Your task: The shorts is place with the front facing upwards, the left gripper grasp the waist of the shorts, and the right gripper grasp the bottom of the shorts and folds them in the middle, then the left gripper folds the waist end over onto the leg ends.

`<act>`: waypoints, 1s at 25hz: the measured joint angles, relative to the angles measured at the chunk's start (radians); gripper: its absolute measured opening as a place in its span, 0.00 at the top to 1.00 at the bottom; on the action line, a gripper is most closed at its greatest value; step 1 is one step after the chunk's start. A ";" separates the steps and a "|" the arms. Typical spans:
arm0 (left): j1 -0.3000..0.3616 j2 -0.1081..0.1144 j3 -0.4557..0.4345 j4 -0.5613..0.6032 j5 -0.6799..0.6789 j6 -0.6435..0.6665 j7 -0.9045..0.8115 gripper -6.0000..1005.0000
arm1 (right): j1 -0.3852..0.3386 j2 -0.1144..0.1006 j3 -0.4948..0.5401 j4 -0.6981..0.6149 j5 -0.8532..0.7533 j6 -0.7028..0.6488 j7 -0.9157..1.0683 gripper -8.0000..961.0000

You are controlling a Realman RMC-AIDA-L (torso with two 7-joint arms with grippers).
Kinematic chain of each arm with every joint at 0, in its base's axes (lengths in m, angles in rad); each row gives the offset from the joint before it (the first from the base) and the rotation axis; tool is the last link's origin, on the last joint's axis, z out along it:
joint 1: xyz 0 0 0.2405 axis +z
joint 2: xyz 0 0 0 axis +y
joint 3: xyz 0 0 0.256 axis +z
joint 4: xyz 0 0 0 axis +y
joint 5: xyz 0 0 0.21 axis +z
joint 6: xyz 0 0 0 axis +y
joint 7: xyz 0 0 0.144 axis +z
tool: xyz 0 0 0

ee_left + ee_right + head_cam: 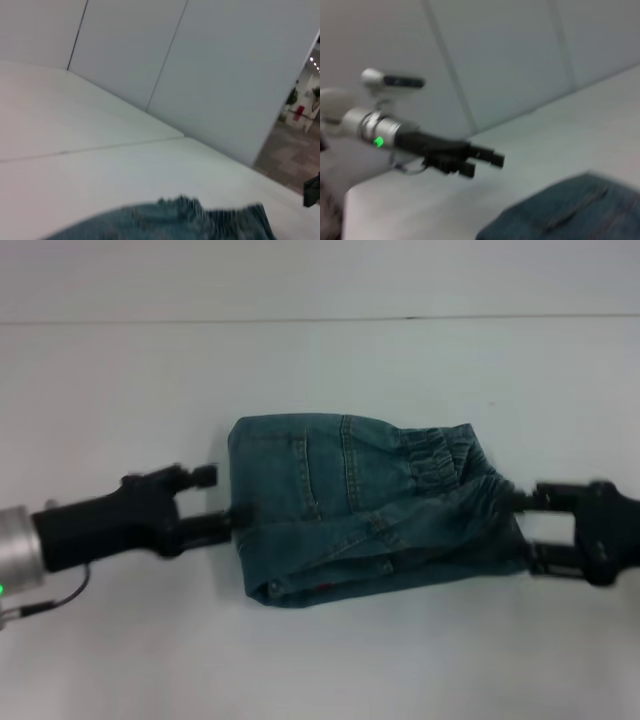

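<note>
The blue denim shorts (pixel 360 510) lie folded into a compact bundle at the middle of the white table (pixel 320 370), with the elastic waistband (pixel 440 455) showing at their upper right. My left gripper (pixel 212 502) stands open at the bundle's left edge, its nearer finger held above the cloth. On the other side, my right gripper (pixel 527 530) is opening above the right edge, beside the gathered waist. The shorts (pixel 170 222) fill the bottom of the left wrist view. The right wrist view shows the shorts (pixel 570 210) and the left gripper (pixel 482 164) with nothing between its fingers.
White wall panels (pixel 150 50) rise behind the table's far edge. A seam (pixel 300 320) crosses the tabletop at the back. Bare table surface surrounds the shorts on every side.
</note>
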 joint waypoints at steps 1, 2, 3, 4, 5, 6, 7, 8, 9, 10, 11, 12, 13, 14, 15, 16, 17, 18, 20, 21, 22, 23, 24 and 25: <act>0.006 0.003 -0.027 0.001 0.034 0.024 0.009 0.15 | 0.001 -0.008 0.001 -0.010 -0.026 -0.019 0.017 0.43; 0.010 0.006 -0.049 0.001 0.069 0.044 0.014 0.15 | 0.002 -0.013 0.001 -0.018 -0.051 -0.029 0.033 0.39; 0.012 0.008 -0.064 0.002 0.092 0.057 0.017 0.15 | 0.004 -0.016 0.002 -0.024 -0.070 -0.030 0.044 0.35; 0.013 0.009 -0.080 0.003 0.123 0.075 0.019 0.15 | 0.006 -0.018 0.002 -0.028 -0.084 -0.029 0.052 0.31; 0.014 0.010 -0.092 0.005 0.151 0.091 0.020 0.15 | 0.009 -0.019 0.002 -0.029 -0.095 -0.022 0.057 0.27; 0.015 0.010 -0.103 0.006 0.175 0.106 0.020 0.15 | 0.012 -0.019 0.002 -0.030 -0.103 -0.013 0.060 0.23; 0.015 0.010 -0.106 0.007 0.182 0.111 0.020 0.15 | 0.015 -0.019 0.000 -0.030 -0.109 -0.007 0.061 0.20; 0.016 0.011 -0.109 0.007 0.190 0.117 0.020 0.15 | 0.019 -0.019 -0.001 -0.030 -0.116 -0.002 0.063 0.18; 0.016 0.011 -0.109 0.007 0.193 0.119 0.019 0.15 | 0.024 -0.019 -0.002 -0.030 -0.123 0.003 0.064 0.15; 0.016 0.011 -0.109 0.007 0.196 0.120 0.019 0.15 | 0.029 -0.018 -0.002 -0.030 -0.129 0.008 0.066 0.13; 0.016 0.011 -0.109 0.007 0.196 0.120 0.018 0.15 | 0.032 -0.017 -0.002 -0.030 -0.134 0.010 0.067 0.11; 0.014 0.011 -0.108 0.006 0.197 0.121 0.017 0.15 | 0.035 -0.017 -0.003 -0.031 -0.137 0.012 0.068 0.08; 0.013 0.011 -0.107 0.006 0.197 0.122 0.016 0.15 | 0.037 -0.016 -0.004 -0.031 -0.137 0.013 0.068 0.06; 0.010 0.011 -0.106 0.005 0.198 0.125 0.014 0.15 | 0.038 -0.016 -0.005 -0.031 -0.137 0.016 0.068 0.06; 0.009 0.011 -0.105 0.005 0.198 0.128 0.013 0.15 | 0.038 -0.015 -0.006 -0.031 -0.137 0.018 0.068 0.06; 0.008 0.011 -0.104 0.005 0.198 0.133 0.013 0.15 | 0.038 -0.015 -0.006 -0.031 -0.137 0.021 0.069 0.06; 0.007 0.011 -0.104 0.005 0.199 0.136 0.013 0.15 | 0.038 -0.015 -0.006 -0.031 -0.138 0.024 0.069 0.06; 0.006 0.011 -0.104 0.006 0.199 0.139 0.013 0.15 | 0.039 -0.015 -0.007 -0.031 -0.138 0.025 0.070 0.06; 0.002 0.011 -0.103 0.006 0.199 0.141 0.013 0.15 | 0.039 -0.015 -0.008 -0.032 -0.138 0.027 0.070 0.06; 0.000 0.011 -0.102 0.005 0.199 0.142 0.013 0.15 | 0.039 -0.015 -0.008 -0.032 -0.138 0.028 0.070 0.06; -0.004 0.011 -0.101 0.004 0.200 0.144 0.013 0.15 | 0.039 -0.015 -0.008 -0.032 -0.138 0.029 0.070 0.06; -0.005 0.011 -0.101 0.004 0.200 0.145 0.013 0.15 | 0.039 -0.014 -0.009 -0.032 -0.139 0.029 0.070 0.06; -0.007 0.011 -0.100 0.003 0.200 0.148 0.013 0.15 | 0.039 -0.014 -0.009 -0.032 -0.139 0.029 0.070 0.06; -0.008 0.011 -0.100 0.003 0.200 0.151 0.012 0.15 | 0.039 -0.015 -0.009 -0.032 -0.139 0.029 0.070 0.06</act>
